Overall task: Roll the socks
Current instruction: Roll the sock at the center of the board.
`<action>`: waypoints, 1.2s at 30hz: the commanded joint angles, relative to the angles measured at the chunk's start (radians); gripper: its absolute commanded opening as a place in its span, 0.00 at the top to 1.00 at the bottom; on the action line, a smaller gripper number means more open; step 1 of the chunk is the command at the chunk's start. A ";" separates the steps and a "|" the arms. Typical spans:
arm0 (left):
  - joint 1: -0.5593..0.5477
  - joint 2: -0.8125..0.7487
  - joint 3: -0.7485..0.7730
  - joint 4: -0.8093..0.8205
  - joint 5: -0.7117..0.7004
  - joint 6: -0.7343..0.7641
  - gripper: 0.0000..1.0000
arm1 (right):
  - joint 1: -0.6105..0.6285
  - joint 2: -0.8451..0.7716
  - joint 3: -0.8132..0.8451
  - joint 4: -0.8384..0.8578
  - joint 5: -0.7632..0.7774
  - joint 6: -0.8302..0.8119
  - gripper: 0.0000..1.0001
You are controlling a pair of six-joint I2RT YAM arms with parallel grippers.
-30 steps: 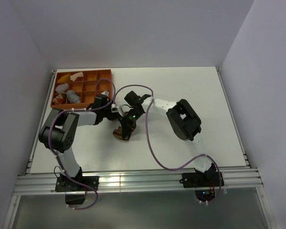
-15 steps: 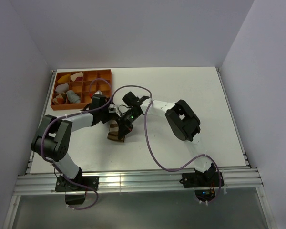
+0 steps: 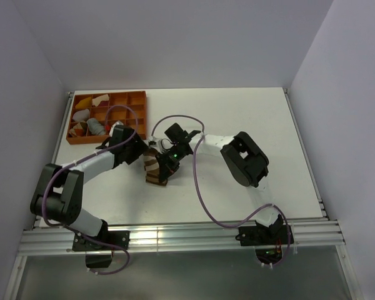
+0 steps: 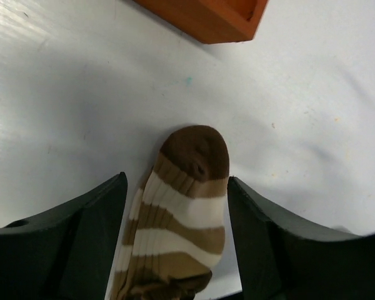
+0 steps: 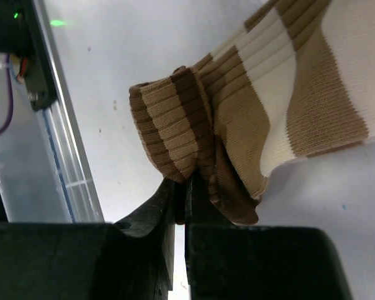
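Note:
The brown sock with white stripes [image 3: 154,170] lies on the white table [image 3: 250,125] between the two arms. In the left wrist view its dark toe end [image 4: 197,150] points away from me. My left gripper [image 4: 176,181] stands open astride that end, one finger [image 4: 81,244] on each side. My right gripper [image 5: 181,184] is shut on the bunched ribbed cuff of the brown sock [image 5: 287,94], at the end nearer the arm bases [image 3: 164,167]. A grey sock [image 3: 95,127] sits in the orange tray [image 3: 137,98].
The orange compartment tray stands at the table's back left and holds yellow and white cloth pieces [image 3: 81,115]. Its corner [image 4: 212,19] shows just beyond the sock's toe. A purple cable [image 3: 197,187] loops over the table beside the right arm.
My left gripper has opened and drawn back toward the tray, its arm swinging left. The brown sock now lies stretched out longer. The right gripper stays shut on the cuff.

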 commanded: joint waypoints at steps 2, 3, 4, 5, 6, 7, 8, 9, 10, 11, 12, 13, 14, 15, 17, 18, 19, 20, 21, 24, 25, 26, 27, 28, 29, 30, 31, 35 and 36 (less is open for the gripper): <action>0.010 -0.093 0.024 -0.055 -0.046 0.018 0.28 | -0.016 0.035 -0.057 -0.050 0.372 0.043 1.00; 0.013 -0.098 0.030 -0.055 -0.048 0.018 0.26 | -0.013 0.030 -0.058 -0.049 0.381 0.043 1.00; 0.021 -0.104 0.036 -0.061 -0.052 0.021 0.26 | -0.010 0.029 -0.061 -0.047 0.386 0.044 1.00; 0.024 -0.104 0.045 -0.070 -0.059 0.023 0.26 | -0.005 0.026 -0.065 -0.041 0.386 0.041 1.00; 0.027 -0.104 0.062 -0.089 -0.062 0.030 0.27 | -0.004 0.023 -0.071 -0.037 0.389 0.041 1.00; 0.032 -0.104 0.067 -0.098 -0.059 0.032 0.28 | -0.001 0.015 -0.075 -0.029 0.395 0.044 1.00; 0.032 -0.107 0.068 -0.101 -0.054 0.035 0.28 | 0.004 0.012 -0.077 -0.027 0.395 0.041 1.00; 0.032 -0.110 0.058 -0.101 -0.045 0.038 0.29 | 0.008 0.010 -0.077 -0.027 0.404 0.040 1.00; 0.032 -0.116 0.047 -0.096 -0.024 0.043 0.30 | 0.010 0.006 -0.078 -0.024 0.412 0.041 1.00; 0.032 -0.116 0.036 -0.089 -0.008 0.044 0.30 | 0.014 0.004 -0.078 -0.023 0.415 0.041 1.00; 0.032 -0.113 0.015 -0.083 0.009 0.046 0.31 | 0.016 0.001 -0.078 -0.021 0.415 0.040 1.00; 0.032 -0.103 0.003 -0.055 0.048 0.049 0.31 | 0.016 0.000 -0.081 -0.017 0.418 0.041 1.00; 0.032 -0.092 -0.005 -0.044 0.070 0.052 0.31 | 0.018 -0.005 -0.083 -0.009 0.423 0.044 1.00; 0.032 -0.081 -0.020 -0.035 0.088 0.047 0.32 | 0.019 -0.008 -0.088 -0.004 0.424 0.044 1.00; 0.030 -0.052 -0.033 -0.003 0.122 0.047 0.33 | 0.021 -0.009 -0.085 -0.006 0.426 0.043 1.00; 0.029 -0.043 -0.039 0.000 0.121 0.049 0.35 | 0.021 -0.009 -0.083 -0.006 0.428 0.041 1.00; 0.027 -0.021 -0.039 0.003 0.118 0.050 0.36 | 0.024 -0.011 -0.083 -0.007 0.432 0.040 1.00; 0.027 -0.012 -0.037 0.002 0.118 0.052 0.38 | 0.024 -0.011 -0.083 -0.007 0.434 0.038 1.00; 0.027 -0.003 -0.037 0.002 0.118 0.055 0.39 | 0.025 -0.014 -0.083 -0.006 0.434 0.038 1.00; 0.017 0.039 -0.037 0.020 0.109 0.057 0.51 | 0.028 -0.017 -0.086 -0.004 0.443 0.038 1.00; 0.012 0.065 -0.033 0.025 0.105 0.057 0.52 | 0.033 -0.025 -0.089 0.000 0.449 0.035 1.00; 0.007 0.080 -0.028 0.029 0.104 0.060 0.52 | 0.034 -0.026 -0.091 0.005 0.454 0.033 1.00; 0.003 0.094 -0.016 0.046 0.101 0.063 0.56 | 0.039 -0.031 -0.094 0.005 0.457 0.030 1.00; -0.009 0.126 -0.008 0.046 0.096 0.064 0.58 | 0.042 -0.036 -0.095 0.006 0.457 0.020 1.00; -0.014 0.141 0.004 0.048 0.098 0.069 0.60 | 0.048 -0.036 -0.095 0.005 0.455 0.015 1.00; -0.020 0.157 0.024 0.087 0.108 0.072 0.60 | 0.050 -0.034 -0.089 -0.001 0.444 0.009 1.00; -0.028 0.183 0.033 0.098 0.113 0.072 0.61 | 0.053 -0.026 -0.085 -0.015 0.438 -0.003 1.00; -0.039 0.240 0.085 0.146 0.141 0.083 0.63 | 0.059 -0.016 -0.066 -0.038 0.398 -0.026 1.00; -0.040 0.250 0.105 0.155 0.150 0.086 0.63 | 0.062 -0.014 -0.066 -0.037 0.391 -0.025 1.00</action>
